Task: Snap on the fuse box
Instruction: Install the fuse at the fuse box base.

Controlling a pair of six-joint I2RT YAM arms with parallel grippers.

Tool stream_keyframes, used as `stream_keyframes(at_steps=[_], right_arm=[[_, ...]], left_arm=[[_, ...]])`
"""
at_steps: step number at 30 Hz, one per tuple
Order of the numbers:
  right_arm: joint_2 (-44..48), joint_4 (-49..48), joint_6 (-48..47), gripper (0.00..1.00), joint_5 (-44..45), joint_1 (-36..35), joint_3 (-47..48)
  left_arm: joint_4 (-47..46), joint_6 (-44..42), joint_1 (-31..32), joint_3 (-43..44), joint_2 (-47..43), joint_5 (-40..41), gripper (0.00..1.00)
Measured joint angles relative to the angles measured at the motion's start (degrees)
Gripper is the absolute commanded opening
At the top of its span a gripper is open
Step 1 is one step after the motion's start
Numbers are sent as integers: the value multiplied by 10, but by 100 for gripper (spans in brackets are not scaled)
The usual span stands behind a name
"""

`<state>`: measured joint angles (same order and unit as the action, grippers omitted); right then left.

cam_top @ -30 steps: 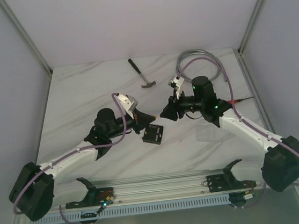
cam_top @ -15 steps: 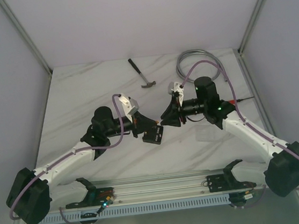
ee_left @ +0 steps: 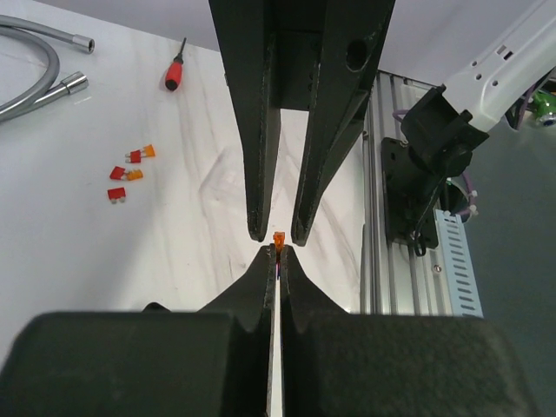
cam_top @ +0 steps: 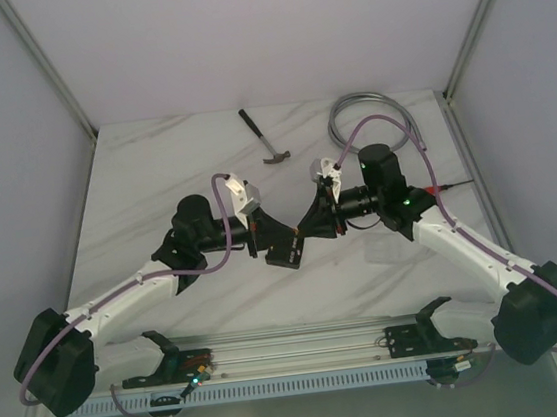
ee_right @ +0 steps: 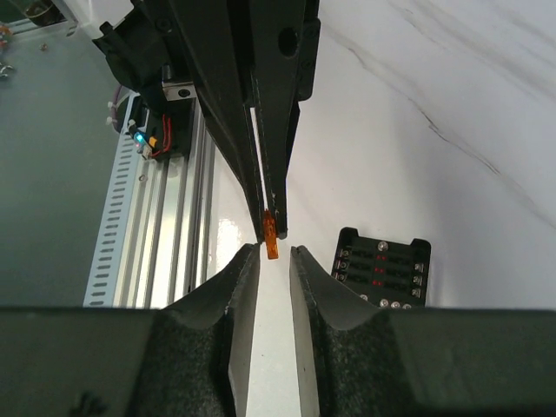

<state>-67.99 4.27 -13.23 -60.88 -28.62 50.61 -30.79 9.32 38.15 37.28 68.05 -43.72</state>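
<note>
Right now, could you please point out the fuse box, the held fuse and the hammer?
fuse box (ee_right: 382, 268): right wrist view, slotted face.
held fuse (ee_right: 270, 236): right wrist view, orange body.
hammer (cam_top: 254, 129): top external view, handle.

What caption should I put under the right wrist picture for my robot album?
Left gripper holds a tiny orange fuse at the open right gripper, with the fuse box nearby.

Tools and loose parts lay on the white marbled desk (cam_top: 154, 172).
A hammer (cam_top: 266, 139) lay at the far middle, and a coiled grey metal hose (cam_top: 387, 97) at the far right. A red-handled screwdriver (cam_top: 447, 187) lay by the right edge, nearer than the hose. Three small red and orange fuses (ee_left: 128, 174) lay clustered on the desk, apart from the screwdriver. An aluminium rail (cam_top: 294, 346) ran along the near edge.
</note>
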Motion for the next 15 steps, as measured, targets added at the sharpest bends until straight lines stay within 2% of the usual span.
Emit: stream_keyframes(at_steps=[15], right_arm=[[0, 6, -5, 10, -10, -5, 2]], left_arm=[[0, 0, 1, 4, 6, -20, 0]])
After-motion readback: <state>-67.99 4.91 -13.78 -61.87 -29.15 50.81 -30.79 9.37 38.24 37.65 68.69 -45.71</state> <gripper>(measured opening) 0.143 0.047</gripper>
